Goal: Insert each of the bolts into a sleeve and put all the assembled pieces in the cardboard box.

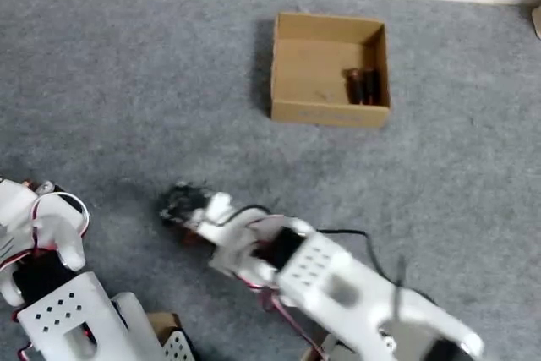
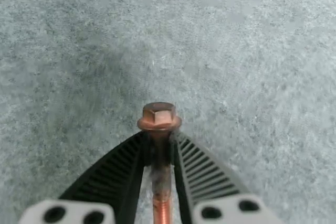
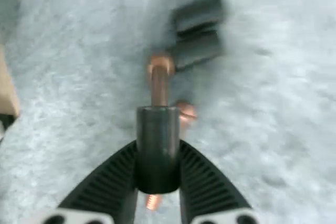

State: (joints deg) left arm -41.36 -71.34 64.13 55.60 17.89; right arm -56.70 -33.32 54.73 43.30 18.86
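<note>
The right gripper [image 1: 179, 203] hangs low over the grey carpet [image 1: 101, 82] as a dark blur. The open cardboard box [image 1: 292, 65] sits well apart from its fingers. Two dark assembled pieces [image 1: 363, 85] lie side by side inside the box, at the end farther from the fingers, while the other white arm [image 1: 51, 293] rests in the foreground at lower left.

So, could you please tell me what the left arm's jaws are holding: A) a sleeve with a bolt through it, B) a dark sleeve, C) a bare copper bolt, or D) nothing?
C: the left wrist view shows the left jaws shut on a copper bolt, with no sleeve around it.
</note>
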